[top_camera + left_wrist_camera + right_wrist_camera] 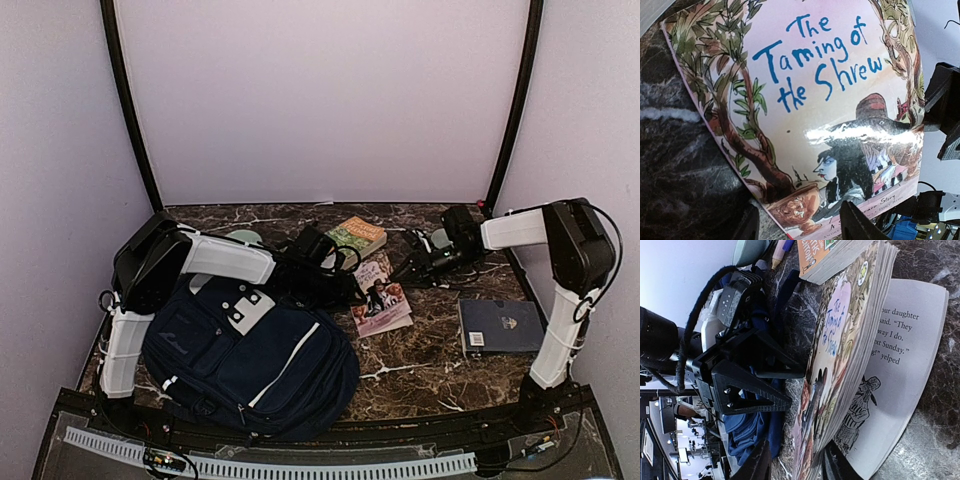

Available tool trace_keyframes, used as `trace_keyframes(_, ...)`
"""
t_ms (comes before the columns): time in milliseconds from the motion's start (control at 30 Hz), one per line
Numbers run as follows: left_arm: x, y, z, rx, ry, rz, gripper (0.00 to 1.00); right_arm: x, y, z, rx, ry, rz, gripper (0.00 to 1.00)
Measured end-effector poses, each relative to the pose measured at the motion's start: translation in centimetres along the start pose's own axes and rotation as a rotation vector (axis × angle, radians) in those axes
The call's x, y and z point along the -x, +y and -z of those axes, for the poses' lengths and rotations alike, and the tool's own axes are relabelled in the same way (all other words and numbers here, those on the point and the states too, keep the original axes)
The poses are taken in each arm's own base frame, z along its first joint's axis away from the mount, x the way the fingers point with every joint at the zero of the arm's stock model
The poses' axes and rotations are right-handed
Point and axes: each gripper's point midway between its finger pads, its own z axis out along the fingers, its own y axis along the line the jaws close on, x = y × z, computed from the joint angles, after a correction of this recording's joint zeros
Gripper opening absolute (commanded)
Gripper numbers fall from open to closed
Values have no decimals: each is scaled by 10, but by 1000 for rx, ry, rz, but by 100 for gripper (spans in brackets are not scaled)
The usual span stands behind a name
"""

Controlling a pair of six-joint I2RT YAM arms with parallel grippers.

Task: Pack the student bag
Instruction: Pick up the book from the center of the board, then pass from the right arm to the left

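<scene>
Backpack [250, 360] lying at near left of table [430, 365], left of paperback [380, 300]. Left gripper [799, 210] released, fingers spread at paperback cover. Right gripper [796, 455] straddling the paperback's raised pages; not clenched yet

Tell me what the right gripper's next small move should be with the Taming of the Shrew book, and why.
Probably close the right gripper on The Taming of the Shrew paperback: its fingers straddle the cover and most pages, one under them above the last open page, with a gap showing beside the cover.
</scene>
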Motion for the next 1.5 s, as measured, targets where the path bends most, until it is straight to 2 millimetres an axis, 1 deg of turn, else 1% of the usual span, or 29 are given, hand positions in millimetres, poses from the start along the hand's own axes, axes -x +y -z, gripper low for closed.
trace_keyframes(167, 0, 0, 0, 1, -1, 0, 58, -2, -3, -3, 4, 8, -16, 31)
trace_keyframes(300, -1, 1, 0, 3, -2, -1, 58, -4, -11, -6, -3, 19, -34, 24)
trace_keyframes(400, -1, 1, 0, 3, -3, -1, 58, -6, -16, -7, -23, 23, -44, 12)
trace_keyframes(467, -1, 1, 0, 2, -5, -1, 58, -6, -19, -7, -42, 22, -46, 1)
trace_keyframes(500, -1, 1, 0, 2, -5, -2, 58, -5, -20, -7, -51, 21, -41, 0)
trace_keyframes(633, -1, 1, 0, 3, -6, -3, 62, -1, -24, -6, -82, 21, -40, 0)
trace_keyframes(767, -3, 1, 1, -2, -13, -9, 67, -1, -26, -5, -86, 22, -39, 0)
trace_keyframes(900, -7, 1, 5, -53, -47, -2, 68, 2, -25, 0, -57, 6, -39, 0)
trace_keyframes(967, -8, 1, 7, -90, -66, 13, 68, 0, -24, 2, -40, 2, -42, 0)
trace_keyframes(1100, -5, 0, 9, -162, -92, 37, 68, -4, -16, 5, 0, 1, -40, 0)
trace_keyframes(1367, 0, -5, 8, -240, -119, 73, 68, 1, 9, 11, 90, -20, 13, 0)
trace_keyframes(1500, 1, -8, 7, -284, -130, 82, 68, 1, 18, 13, 127, -26, 22, 0)
